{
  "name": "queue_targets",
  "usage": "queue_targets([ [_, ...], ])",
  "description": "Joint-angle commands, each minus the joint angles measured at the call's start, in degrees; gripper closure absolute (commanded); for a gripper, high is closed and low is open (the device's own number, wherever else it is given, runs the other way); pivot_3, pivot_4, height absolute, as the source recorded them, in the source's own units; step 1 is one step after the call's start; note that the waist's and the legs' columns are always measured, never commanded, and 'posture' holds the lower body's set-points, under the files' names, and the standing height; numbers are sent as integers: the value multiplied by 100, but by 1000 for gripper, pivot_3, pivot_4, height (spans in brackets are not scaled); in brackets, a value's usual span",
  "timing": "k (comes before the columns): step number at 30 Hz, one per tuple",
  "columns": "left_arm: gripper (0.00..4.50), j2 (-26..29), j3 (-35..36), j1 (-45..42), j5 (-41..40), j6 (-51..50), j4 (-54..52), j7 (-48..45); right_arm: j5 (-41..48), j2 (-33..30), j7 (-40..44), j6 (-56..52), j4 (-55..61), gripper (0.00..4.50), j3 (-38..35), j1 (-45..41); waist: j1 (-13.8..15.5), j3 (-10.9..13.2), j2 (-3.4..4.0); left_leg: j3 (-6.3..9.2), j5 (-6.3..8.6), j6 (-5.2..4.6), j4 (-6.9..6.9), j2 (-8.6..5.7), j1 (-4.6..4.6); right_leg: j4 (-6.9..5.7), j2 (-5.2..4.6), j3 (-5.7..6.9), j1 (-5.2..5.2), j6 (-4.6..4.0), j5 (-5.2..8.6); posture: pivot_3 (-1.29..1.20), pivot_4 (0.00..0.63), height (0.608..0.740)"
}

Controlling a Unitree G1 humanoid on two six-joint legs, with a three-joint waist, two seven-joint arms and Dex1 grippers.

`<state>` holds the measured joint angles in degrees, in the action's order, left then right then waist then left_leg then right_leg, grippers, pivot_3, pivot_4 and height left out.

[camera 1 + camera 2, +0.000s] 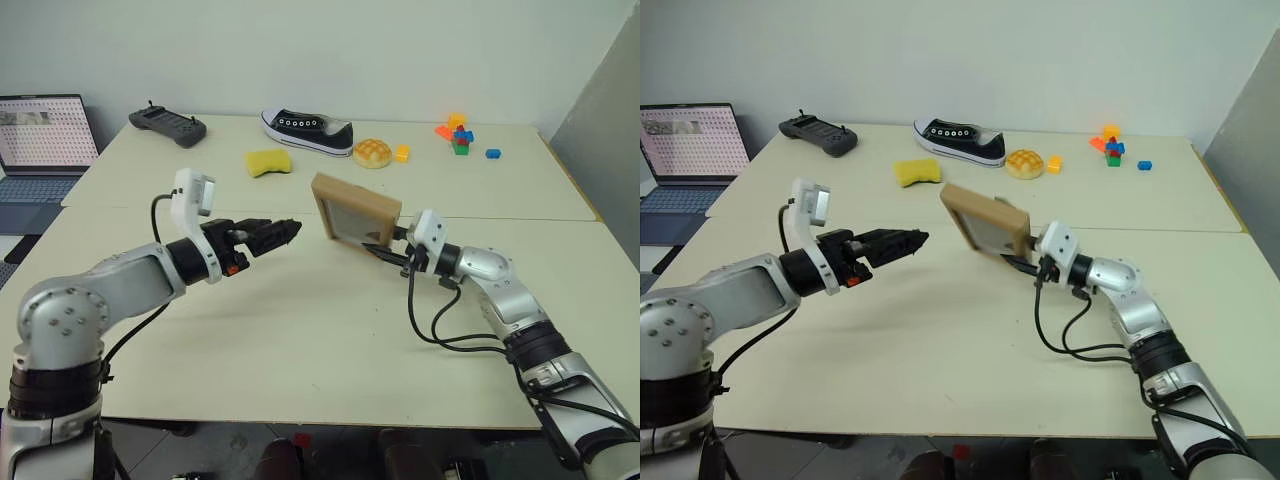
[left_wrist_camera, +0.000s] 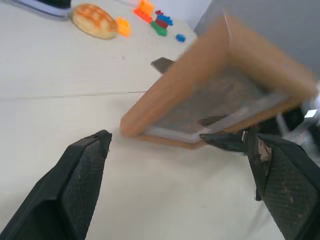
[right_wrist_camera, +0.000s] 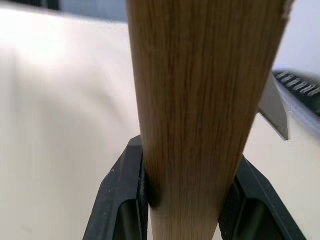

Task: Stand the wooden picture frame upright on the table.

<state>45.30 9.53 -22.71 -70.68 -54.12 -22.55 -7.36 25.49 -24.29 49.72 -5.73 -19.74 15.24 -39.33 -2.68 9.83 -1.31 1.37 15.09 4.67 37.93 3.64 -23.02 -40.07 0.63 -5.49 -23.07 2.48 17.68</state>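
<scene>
With the right pincer (image 1: 392,252) pinching the wooden picture frame (image 1: 356,209) aloft and the left pincer (image 1: 272,234) spread at nine o'clock, lowering it squarely onto the bench (image 1: 300,340) comes next.

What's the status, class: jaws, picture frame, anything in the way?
Left gripper open, apart from the frame. Right gripper shut on the wooden picture frame, held tilted above the table. Nothing under the frame; sponge and bun lie farther back.
</scene>
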Motion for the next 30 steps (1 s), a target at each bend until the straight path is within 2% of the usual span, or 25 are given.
queue_targets([
  [1, 0, 160, -450, 357, 1428, 777, -529, -669, 701, 170, 86, -1408, 2, 3202, -620, -390, 17, 0, 0, -1, 0, 0, 0, 0, -1, 2, 2, 0, -1, 0, 0, 0, 150, 740],
  [3, 0, 219, -627, 648, 1915, 1035, -673, -997, 592, 233, 282, -1655, -334, 3202, -616, -509, 43, 0, 0, -5, 2, -3, -1, 0, -2, 4, 4, -2, -4, 0, 0, 0, 150, 740],
  [9, 0, -129, -647, 890, 2556, 1409, -509, -1367, 147, 440, 447, -1629, -1070, 3202, -665, -604, 79, 1, 0, -7, 16, -29, -5, 1, -7, 10, 9, -4, -11, -1, 1, 0, 150, 740],
  [10, 0, -178, -648, 886, 2645, 1450, -473, -1414, 82, 480, 410, -1580, -1160, 2503, -698, -601, 78, 1, -1, -9, 17, -30, -4, 1, -6, 10, 9, -7, -11, -1, 1, 0, 150, 740],
  [11, 0, -236, -651, 852, 2714, 1479, -416, -1454, 60, 508, 386, -1578, -1220, 2412, -760, -605, 77, 1, -1, -9, 17, -30, -4, 2, -6, 9, 9, -6, -10, -1, 0, 0, 150, 740],
  [16, 0, -431, -651, 699, 2978, 1492, -244, -1663, -72, 534, 335, -1547, -1219, 1215, -985, -598, 76, 1, -1, -7, 17, -31, -4, 2, -6, 8, 11, -5, -10, -1, 0, 0, 150, 740],
  [21, 0, -485, -690, 380, 3302, 1535, 180, -1964, -337, 81, 403, -1536, -485, 111, -1009, -76, 102, 1, -1, -3, 18, -31, -2, 2, -9, 8, 11, 1, -10, -1, 0, 0, 150, 740],
  [26, 0, -302, -478, -62, 3331, 1356, 719, -2381, -690, -1029, 658, -1479, 1123, 40, -1054, 897, 111, 2, 0, 1, 19, -33, -3, 0, -18, 11, 9, 6, -12, 0, 1, 0, 150, 740],
  [30, 0, 7, -483, -282, 3603, 1583, 1296, -2953, -15, -1575, 410, -2540, 2602, 40, -1737, 1342, 64, 4, 3, -1, 19, -34, -2, 2, -11, 4, 17, -3, -12, 0, 1, 0, 150, 740],
])
